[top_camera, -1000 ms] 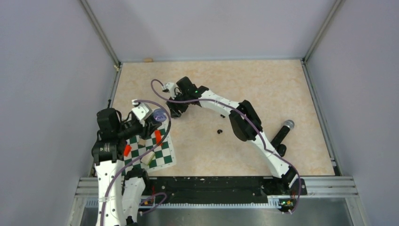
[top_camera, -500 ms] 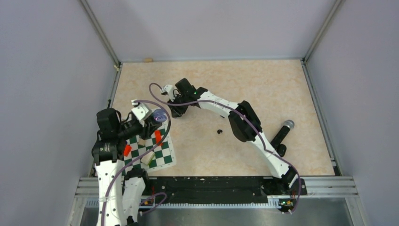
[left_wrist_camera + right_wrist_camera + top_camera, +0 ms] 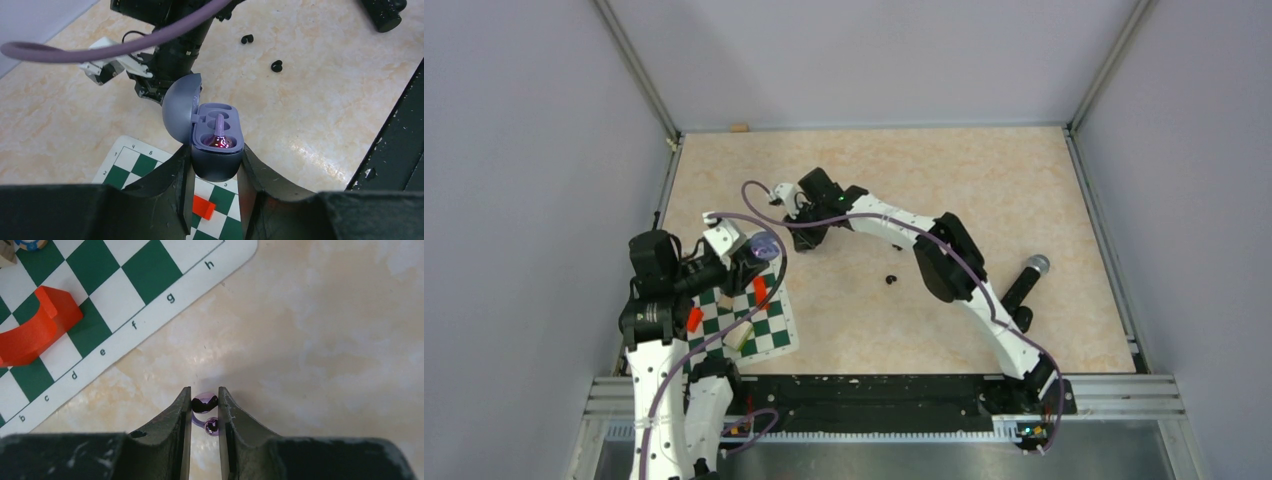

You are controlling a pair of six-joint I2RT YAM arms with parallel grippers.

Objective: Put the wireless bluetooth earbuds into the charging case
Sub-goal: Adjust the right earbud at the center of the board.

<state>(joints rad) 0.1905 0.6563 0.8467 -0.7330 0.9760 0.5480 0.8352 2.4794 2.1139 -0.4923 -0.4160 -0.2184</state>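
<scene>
My left gripper (image 3: 215,159) is shut on the charging case (image 3: 217,167), a lavender-grey oval held above the chessboard with its lid (image 3: 179,109) swung open to the left. One earbud (image 3: 219,136) sits in the near slot, lilac with a glowing purple head; the far slot looks empty. In the top view the case (image 3: 765,244) is at the left. My right gripper (image 3: 204,391) is shut on the other earbud (image 3: 205,403), a tiny lilac bead with a curved stem, low over the table beside the mat. In the top view the right gripper (image 3: 796,233) is just right of the case.
A green-and-white chessboard mat (image 3: 759,325) lies front left with red pieces (image 3: 760,290) and a pale block on it; a red piece (image 3: 30,330) shows in the right wrist view. Two small black bits (image 3: 890,278) lie mid-table. A black microphone-like cylinder (image 3: 1024,285) lies at the right.
My right wrist has shifted slightly to the right and its cable loop has moved. The left arm and the case have not moved.
</scene>
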